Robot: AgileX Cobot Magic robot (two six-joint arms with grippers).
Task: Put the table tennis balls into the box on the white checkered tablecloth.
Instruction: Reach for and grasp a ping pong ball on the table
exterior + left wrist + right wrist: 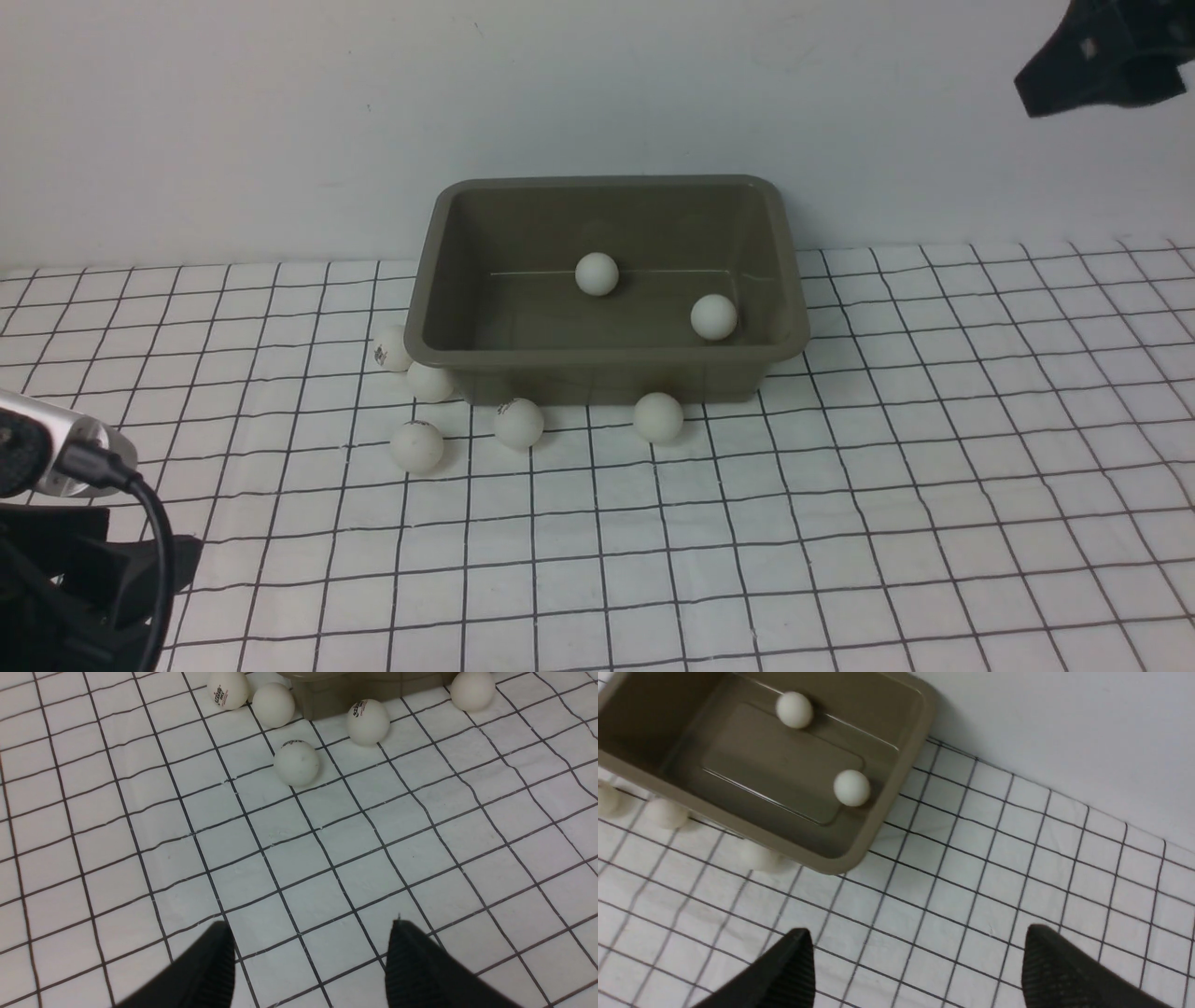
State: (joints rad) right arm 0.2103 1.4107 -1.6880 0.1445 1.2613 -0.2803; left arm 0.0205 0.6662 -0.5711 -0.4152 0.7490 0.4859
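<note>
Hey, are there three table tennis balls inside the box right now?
No, the front view shows the box holding only two: a back ball and a right ball.

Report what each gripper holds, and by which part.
Nothing is held. The left gripper and the right gripper both stand open, with only tablecloth showing between their jaws.

— What do we see at the back?
— One wall (280, 121), plain and off-white, matte, running across our whole front view.
— And the light on it?
— Soft and even, we'd say; the wall greys slightly along its foot.
— Its foot runs level?
— Nearly; we see it rise a little toward the wall's right end.
</note>
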